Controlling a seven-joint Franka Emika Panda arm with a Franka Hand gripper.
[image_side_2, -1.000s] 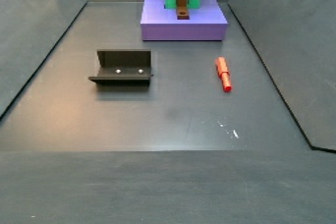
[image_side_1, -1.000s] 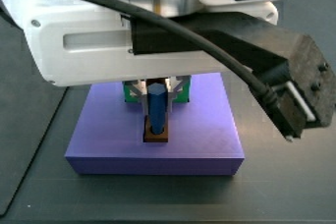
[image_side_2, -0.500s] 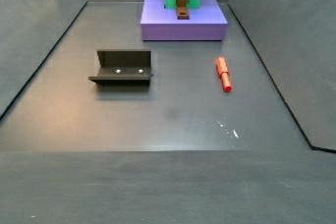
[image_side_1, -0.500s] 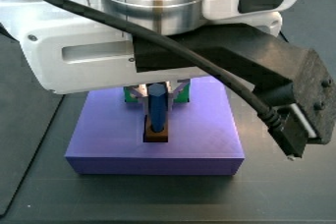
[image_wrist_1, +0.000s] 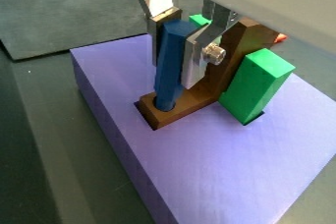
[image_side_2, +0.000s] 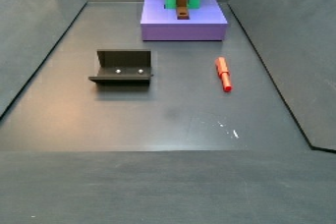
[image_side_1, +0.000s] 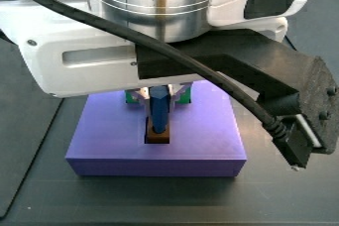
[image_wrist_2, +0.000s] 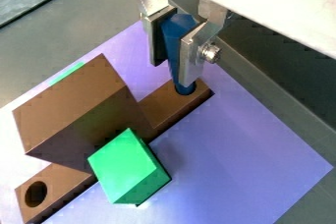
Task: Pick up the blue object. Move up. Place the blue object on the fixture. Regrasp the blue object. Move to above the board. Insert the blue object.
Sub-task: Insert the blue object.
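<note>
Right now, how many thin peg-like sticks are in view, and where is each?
2. The blue object stands upright in the brown bar's end on the board, between the fingers of the gripper. The red peg lies on the floor, right of the fixture. Others may be hidden.

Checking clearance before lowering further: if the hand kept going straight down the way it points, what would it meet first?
Most likely the brown bar on the board. The hand straddles the upright blue object, whose foot already sits in that bar.

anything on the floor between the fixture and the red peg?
No. In a side view the dark floor between the fixture and the red peg is bare. The pincer is over the board, around the blue peg.
</note>
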